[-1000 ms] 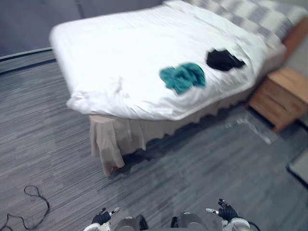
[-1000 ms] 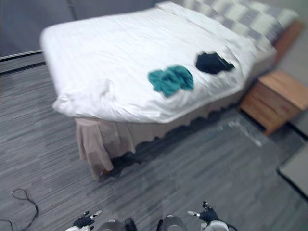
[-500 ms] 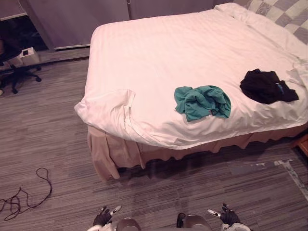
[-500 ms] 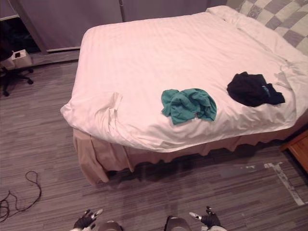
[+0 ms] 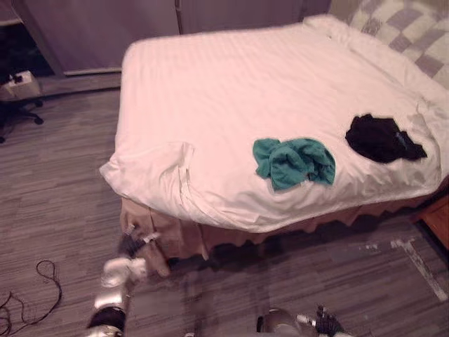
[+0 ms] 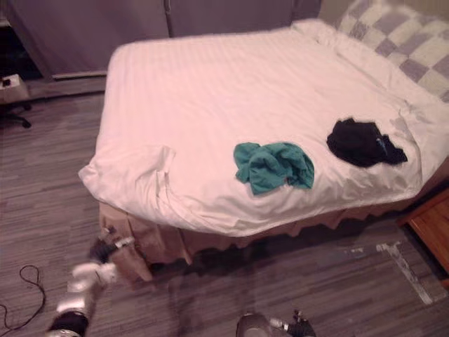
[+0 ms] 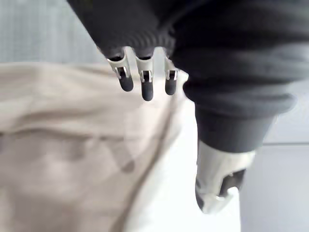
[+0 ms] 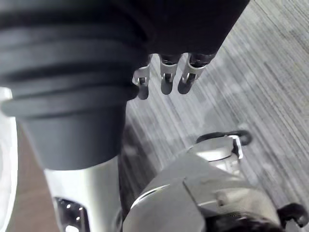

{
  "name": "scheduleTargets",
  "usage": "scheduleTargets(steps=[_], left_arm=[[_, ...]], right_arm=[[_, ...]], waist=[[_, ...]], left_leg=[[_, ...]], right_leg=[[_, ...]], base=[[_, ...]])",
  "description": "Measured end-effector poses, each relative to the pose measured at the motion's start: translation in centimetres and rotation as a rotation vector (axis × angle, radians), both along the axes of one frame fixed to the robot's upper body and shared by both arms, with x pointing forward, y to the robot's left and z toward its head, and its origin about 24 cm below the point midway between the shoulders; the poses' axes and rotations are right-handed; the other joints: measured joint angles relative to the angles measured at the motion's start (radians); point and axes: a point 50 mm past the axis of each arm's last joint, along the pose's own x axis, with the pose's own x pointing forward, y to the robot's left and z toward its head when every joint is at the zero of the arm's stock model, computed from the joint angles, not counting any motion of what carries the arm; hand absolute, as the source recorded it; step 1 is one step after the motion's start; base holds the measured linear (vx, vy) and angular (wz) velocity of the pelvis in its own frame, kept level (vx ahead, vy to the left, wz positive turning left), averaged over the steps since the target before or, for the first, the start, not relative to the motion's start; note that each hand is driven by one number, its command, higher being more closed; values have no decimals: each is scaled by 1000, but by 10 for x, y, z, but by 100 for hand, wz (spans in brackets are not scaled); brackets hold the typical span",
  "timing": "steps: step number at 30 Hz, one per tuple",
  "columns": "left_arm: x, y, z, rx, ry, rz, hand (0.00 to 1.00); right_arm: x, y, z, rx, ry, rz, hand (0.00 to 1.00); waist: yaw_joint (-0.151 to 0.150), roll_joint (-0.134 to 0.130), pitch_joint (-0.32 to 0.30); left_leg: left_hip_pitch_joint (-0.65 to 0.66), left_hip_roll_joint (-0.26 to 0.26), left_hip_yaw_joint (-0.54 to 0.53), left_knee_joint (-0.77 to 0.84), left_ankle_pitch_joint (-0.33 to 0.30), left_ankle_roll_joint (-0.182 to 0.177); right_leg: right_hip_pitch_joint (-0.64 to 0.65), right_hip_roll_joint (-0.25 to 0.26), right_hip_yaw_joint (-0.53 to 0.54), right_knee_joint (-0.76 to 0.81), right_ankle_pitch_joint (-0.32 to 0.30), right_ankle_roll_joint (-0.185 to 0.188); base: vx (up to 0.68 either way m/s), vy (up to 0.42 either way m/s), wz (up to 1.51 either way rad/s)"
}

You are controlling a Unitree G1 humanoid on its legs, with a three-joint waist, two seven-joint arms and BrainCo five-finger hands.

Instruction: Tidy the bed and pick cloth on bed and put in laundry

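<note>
The white duvet (image 5: 231,91) covers the bed smoothly except at its 7 o'clock corner, where a fold (image 5: 160,163) has bunched up and hangs over the beige bed skirt (image 5: 179,237); that untidy corner is probably why the left hand (image 5: 133,242) is raised there. The hand sits just beside the skirt, below the fold, with the forearm coming up from the 7 o'clock edge of the head view. Its wrist camera shows the fingers (image 7: 147,89) straight and the thumb (image 7: 217,188) spread apart from them, so the hand is wide and holds nothing, with skirt and duvet cloth close ahead. The two garments to be collected lie loose on the duvet near the side closest to the robot: a crumpled teal cloth (image 5: 295,161) at about 5 o'clock on the bed top, and a black cloth (image 5: 382,138) well apart from it at its 2 o'clock, toward the checked pillows (image 5: 410,31). Neither hand touches them. The right hand (image 5: 324,324) hangs low at the 5 o'clock edge of the view, fingers (image 8: 165,82) relaxed over bare floor and empty, seemingly kept out of the way while the left arm works on the corner.
</note>
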Motion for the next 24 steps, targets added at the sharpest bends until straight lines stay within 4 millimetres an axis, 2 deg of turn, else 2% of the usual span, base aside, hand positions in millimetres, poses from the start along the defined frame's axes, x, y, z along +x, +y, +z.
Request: scheduleTargets(steps=[2, 5, 7, 8, 9, 12, 13, 15, 19, 20, 22, 24], left_arm=[[-1, 7, 36, 104, -111, -4, 0], [8, 2, 72, 242, -192, -80, 0], [17, -5, 84, 284, -211, -125, 0], [33, -16, 96, 332, -211, -181, 0], [39, -21, 101, 350, -210, -199, 0], [77, -46, 132, 428, -207, -259, 0], [82, -49, 136, 437, -201, -259, 0], [105, -61, 161, 505, -171, -257, 0], [124, -70, 191, 611, -117, -227, 0], [129, -74, 200, 641, -100, -221, 100], [136, -77, 212, 664, -69, -200, 100], [139, -75, 219, 670, -31, -167, 100]], right_arm=[[-8, -2, 0, -16, 18, -8, 0], [-9, -2, 1, -36, 27, 20, 0], [-7, -3, 2, -40, 14, 22, 0], [0, -3, 4, -44, -11, 32, 0], [4, -2, 5, -44, -23, 36, 0], [43, 1, 18, -50, -160, 57, 0], [49, 1, 21, -55, -188, 62, 0], [80, 4, 38, -75, -308, 99, 0], [109, 9, 59, -85, -444, 132, 0], [115, 11, 64, -90, -472, 143, 0], [125, 13, 73, -100, -520, 179, 0], [130, 10, 78, -100, -547, 178, 0]], waist=[[0, 11, -9], [0, 12, -33], [3, 13, -30], [17, 11, -25], [19, 5, -21], [19, -12, 54], [15, -15, 66], [-8, -20, 133], [-19, -32, 193], [-21, -36, 213], [-26, -43, 253], [-30, -46, 266]], left_leg=[[18, 12, 17, 0, 0, -1], [6, 16, 24, 0, -2, -4], [-8, 15, 30, 2, -3, -5], [-61, 17, 48, 32, -9, -11], [-83, 18, 50, 42, -11, -11], [-198, 34, 72, 105, -22, -9], [-214, 36, 79, 109, -24, -7], [-276, 68, 136, 152, -9, -7], [-359, 93, 169, 205, -9, -7], [-377, 103, 182, 223, -10, -6], [-409, 122, 191, 254, -11, -5], [-439, 132, 195, 269, -17, -2]], right_leg=[[43, 12, -6, -53, 25, -3], [47, 17, -4, -92, 48, -4], [41, 17, -2, -110, 64, -3], [3, 17, 10, -119, 84, -2], [-14, 15, 14, -120, 92, -3], [-99, 15, 26, -138, 139, -7], [-112, 15, 29, -147, 151, -9], [-164, 22, 38, -173, 192, -17], [-238, 38, 75, -199, 241, -19], [-255, 43, 80, -199, 251, -18], [-280, 54, 86, -198, 272, -16], [-309, 60, 90, -195, 282, -10]], base=[[50, -1, -3], [0, 0, 0], [-76, 27, -10], [-125, 29, -20], [-168, 14, -20], [-175, -35, -11], [-148, -65, -11], [-109, -92, -11], [-75, -79, -28], [-51, -61, -20], [-54, -52, -14], [-82, -43, -10]])
